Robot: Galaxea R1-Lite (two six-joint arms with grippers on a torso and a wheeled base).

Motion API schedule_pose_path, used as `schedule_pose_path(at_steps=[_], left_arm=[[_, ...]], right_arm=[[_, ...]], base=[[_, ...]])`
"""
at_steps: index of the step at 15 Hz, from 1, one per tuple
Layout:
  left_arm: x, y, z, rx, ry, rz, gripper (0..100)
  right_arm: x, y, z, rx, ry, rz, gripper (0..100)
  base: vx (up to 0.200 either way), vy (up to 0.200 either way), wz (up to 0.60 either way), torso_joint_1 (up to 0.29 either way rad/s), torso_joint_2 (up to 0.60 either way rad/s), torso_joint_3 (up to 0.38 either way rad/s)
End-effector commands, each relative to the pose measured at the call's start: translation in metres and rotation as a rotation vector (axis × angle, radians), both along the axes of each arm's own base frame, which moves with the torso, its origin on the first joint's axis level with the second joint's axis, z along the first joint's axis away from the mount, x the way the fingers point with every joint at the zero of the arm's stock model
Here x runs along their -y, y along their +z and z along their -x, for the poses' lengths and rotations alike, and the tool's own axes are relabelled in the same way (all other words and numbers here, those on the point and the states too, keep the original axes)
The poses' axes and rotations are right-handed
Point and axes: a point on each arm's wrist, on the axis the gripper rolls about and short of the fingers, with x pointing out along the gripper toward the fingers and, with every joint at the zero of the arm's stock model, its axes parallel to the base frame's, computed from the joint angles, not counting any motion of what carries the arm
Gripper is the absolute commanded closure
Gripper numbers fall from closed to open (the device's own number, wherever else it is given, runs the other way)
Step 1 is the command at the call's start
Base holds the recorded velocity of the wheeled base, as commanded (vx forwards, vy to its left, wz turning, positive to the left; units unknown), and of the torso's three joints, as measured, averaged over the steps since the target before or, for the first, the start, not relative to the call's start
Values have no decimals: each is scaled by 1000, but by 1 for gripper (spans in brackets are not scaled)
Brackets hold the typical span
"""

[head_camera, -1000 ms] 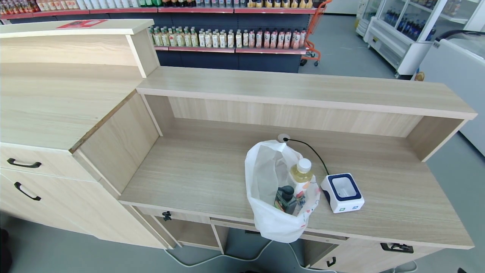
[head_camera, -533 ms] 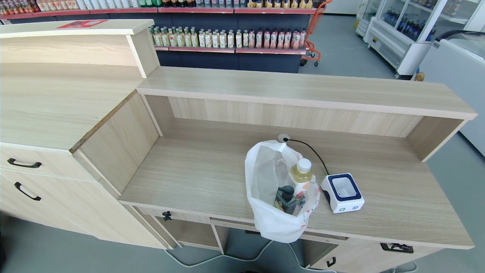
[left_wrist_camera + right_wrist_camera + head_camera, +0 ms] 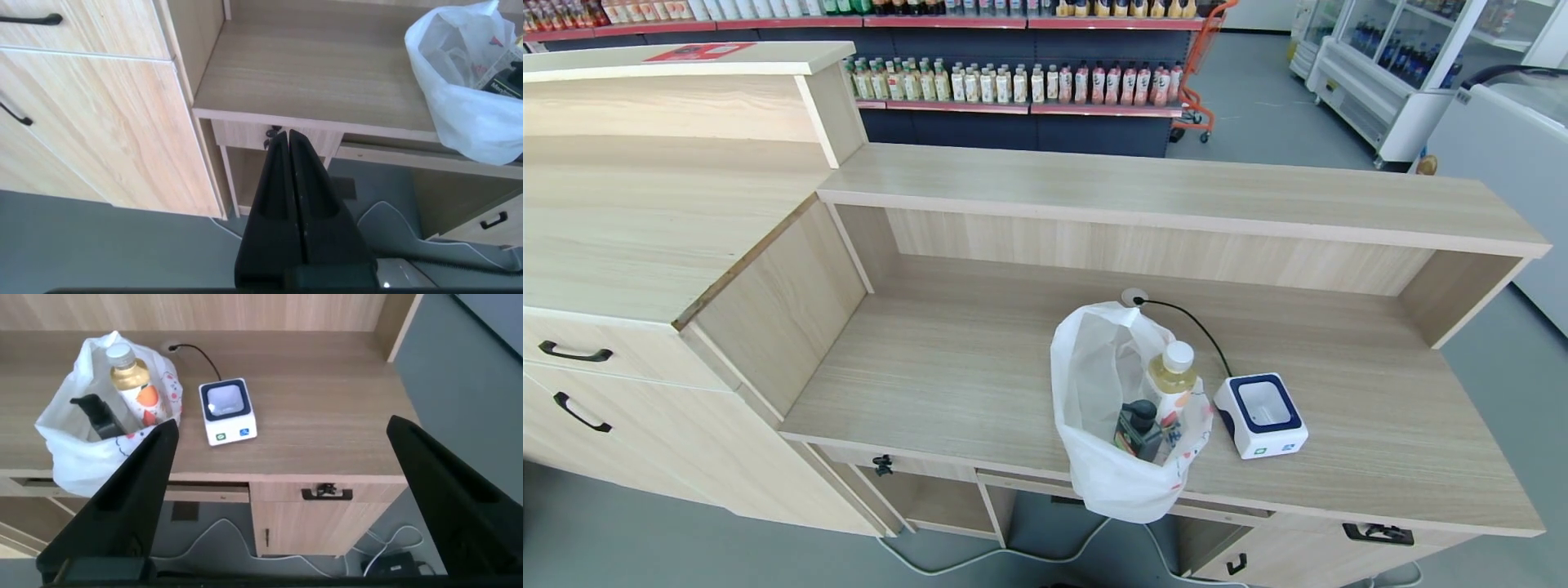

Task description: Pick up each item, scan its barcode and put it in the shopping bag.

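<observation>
Looking through the head camera, I see a white shopping bag [image 3: 1107,478] standing open just below the centre of the frame, at the front edge of the wooden table [image 3: 947,384], with its lower part bulging over that edge. Two items stand upright inside it: a pale bottle [image 3: 1174,380] with a white cap and, nearer me, a dark bottle [image 3: 1138,431] with a black top. Just right of the bag sits a white and blue barcode scanner [image 3: 1260,414]. Its black cable [image 3: 1192,327] runs to a hole at the back of the table. My left hand [image 3: 288,139] has its fingers pressed together, holding nothing, out in front of the table. My right hand [image 3: 282,437] is spread wide and empty.
</observation>
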Motion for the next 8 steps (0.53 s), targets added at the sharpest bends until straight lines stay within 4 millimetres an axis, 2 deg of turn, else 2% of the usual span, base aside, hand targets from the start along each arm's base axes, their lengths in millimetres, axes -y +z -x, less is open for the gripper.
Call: schedule_pose_path(at_steps=[1, 8], left_arm=[[0, 0, 0, -1, 0, 0, 100], [0, 0, 0, 1, 0, 0, 100]], right_arm=[[0, 0, 0, 4, 0, -1, 0], [0, 0, 0, 4, 1, 1, 0]], base=[[0, 0, 0, 0, 0, 0], [0, 0, 0, 0, 0, 0]])
